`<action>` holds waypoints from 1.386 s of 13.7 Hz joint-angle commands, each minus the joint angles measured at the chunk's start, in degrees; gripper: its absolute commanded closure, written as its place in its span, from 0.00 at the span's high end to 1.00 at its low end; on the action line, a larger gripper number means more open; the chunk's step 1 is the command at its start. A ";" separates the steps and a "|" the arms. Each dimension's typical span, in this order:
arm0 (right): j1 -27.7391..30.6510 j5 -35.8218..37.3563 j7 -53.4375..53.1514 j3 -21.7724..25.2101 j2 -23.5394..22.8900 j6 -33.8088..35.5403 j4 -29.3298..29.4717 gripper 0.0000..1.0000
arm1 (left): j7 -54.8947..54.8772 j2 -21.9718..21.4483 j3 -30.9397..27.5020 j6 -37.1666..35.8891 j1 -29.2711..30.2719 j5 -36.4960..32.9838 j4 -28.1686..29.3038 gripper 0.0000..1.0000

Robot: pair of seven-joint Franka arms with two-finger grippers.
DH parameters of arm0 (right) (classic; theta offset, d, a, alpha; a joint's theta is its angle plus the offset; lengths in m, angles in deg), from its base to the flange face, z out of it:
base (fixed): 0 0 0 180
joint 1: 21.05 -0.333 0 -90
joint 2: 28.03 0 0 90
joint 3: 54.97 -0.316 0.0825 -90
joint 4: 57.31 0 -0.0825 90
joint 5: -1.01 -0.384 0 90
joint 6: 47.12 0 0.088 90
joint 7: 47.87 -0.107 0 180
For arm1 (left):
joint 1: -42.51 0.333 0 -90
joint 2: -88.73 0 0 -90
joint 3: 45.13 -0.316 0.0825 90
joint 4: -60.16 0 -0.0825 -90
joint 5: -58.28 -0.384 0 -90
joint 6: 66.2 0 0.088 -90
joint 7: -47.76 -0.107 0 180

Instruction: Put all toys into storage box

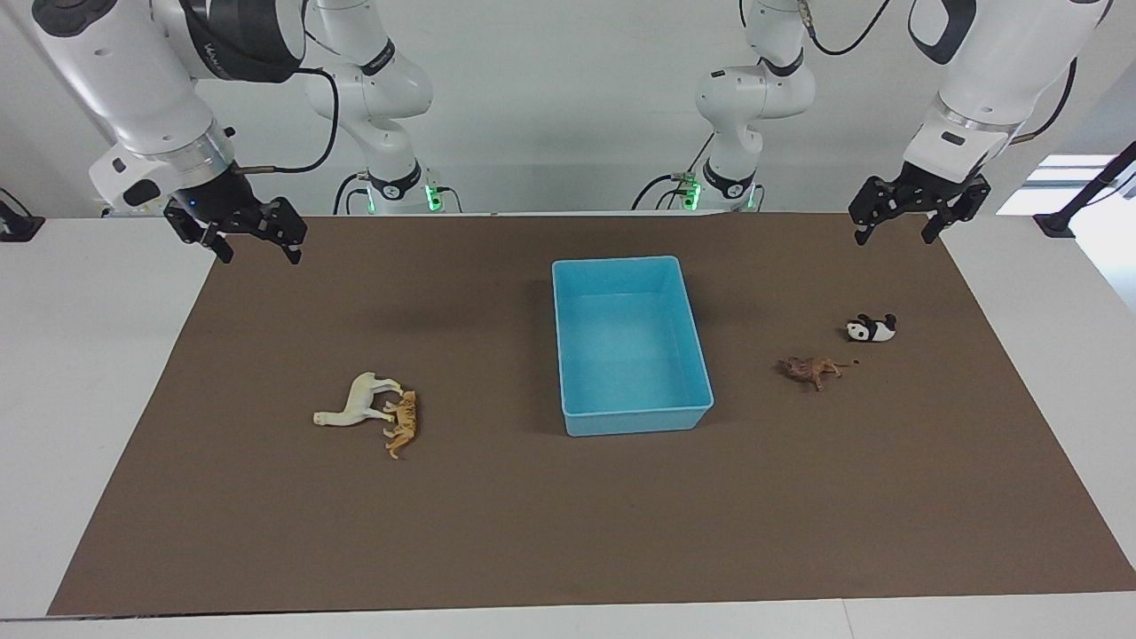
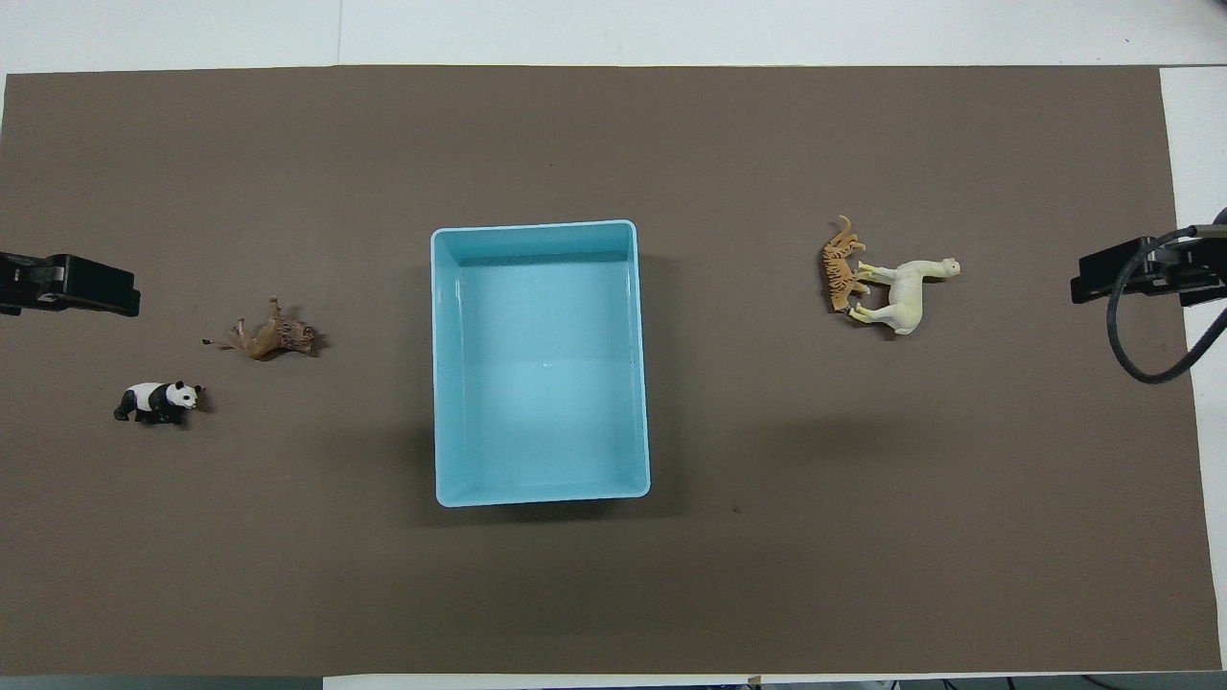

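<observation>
White table (image 1: 89, 373), brown mat (image 1: 568, 532), blue storage box (image 1: 635, 419), four toys (image 1: 355, 401)

One high camera faces the robots across the tabletop (image 1: 568, 550), another looks steeply down from above them; both share the brown mat (image 2: 613, 594).

1. The storage box (image 1: 632, 344) at the worktop's centre is walled only by low sides, and its interior is left bare.
2. The tiger (image 1: 404, 425) is crowded by the touching llama (image 1: 357, 403).
3. Lion (image 1: 812, 369) and panda (image 1: 871, 329) are kept apart.
</observation>
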 commanded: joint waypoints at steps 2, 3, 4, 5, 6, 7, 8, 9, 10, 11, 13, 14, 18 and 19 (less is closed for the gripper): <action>1.37 0.86 0.28 -0.30 0.83 -1.28 -0.94 1.00 | 16.08 -2.41 -0.13 8.76 0.02 0.33 10.69 1.00; 1.11 0.78 0.46 -0.38 0.75 -1.20 -0.85 1.00 | 18.56 -3.02 -0.13 11.83 0.19 0.33 13.59 1.00; 1.28 0.86 0.55 -0.30 0.75 -1.28 -0.85 1.00 | 21.02 -3.11 -0.22 14.65 0.46 0.33 16.14 1.00; 1.46 0.78 0.72 -0.38 0.83 -1.28 -1.03 1.00 | 25.92 -2.85 -0.22 17.55 1.50 0.33 17.82 1.00; 1.37 0.60 1.59 -0.38 0.83 -1.46 -1.20 1.00 | 32.58 -1.98 -0.13 19.93 2.04 0.33 18.96 1.00; 1.20 0.60 2.04 -0.38 0.83 -3.55 -1.38 1.00 | 39.87 -0.49 -0.13 22.21 2.13 0.33 20.19 1.00; 1.02 0.69 3.43 -0.38 0.92 -5.39 -2.34 1.00 | 45.42 0.31 -0.13 24.06 2.13 0.33 20.90 1.00; 0.85 0.69 9.28 -0.38 1.01 -6.11 -3.39 1.00 | 51.75 1.36 -0.13 26.08 2.04 0.33 21.78 1.00; 0.76 0.69 18.21 -0.38 0.66 -7.94 -4.27 1.00 | 57.20 1.98 -0.13 27.76 1.87 0.33 22.66 1.00; 0.76 0.69 25.00 -0.38 0.40 -11.79 -6.28 1.00 | 63.35 3.12 -0.13 29.60 1.60 0.33 23.36 1.00; 1.54 0.69 39.49 -0.38 -0.65 -22.42 -11.03 1.00 | 76.53 5.66 -0.13 33.11 1.78 0.33 24.33 1.00; 1.81 0.69 47.92 -0.38 -2.40 -24.99 -11.14 1.00 | 80.68 6.72 -0.13 34.87 1.52 0.33 25.29 1.00; 2.42 -0.28 84.30 -0.56 -9.60 -38.34 -11.31 1.00 | 90.64 7.17 -0.04 44.45 1.95 0.42 31.44 1.00; 2.43 -0.71 92.49 -0.56 -11.28 -41.24 -11.31 1.00 | 92.31 7.35 -0.04 46.04 1.95 0.42 32.94 1.00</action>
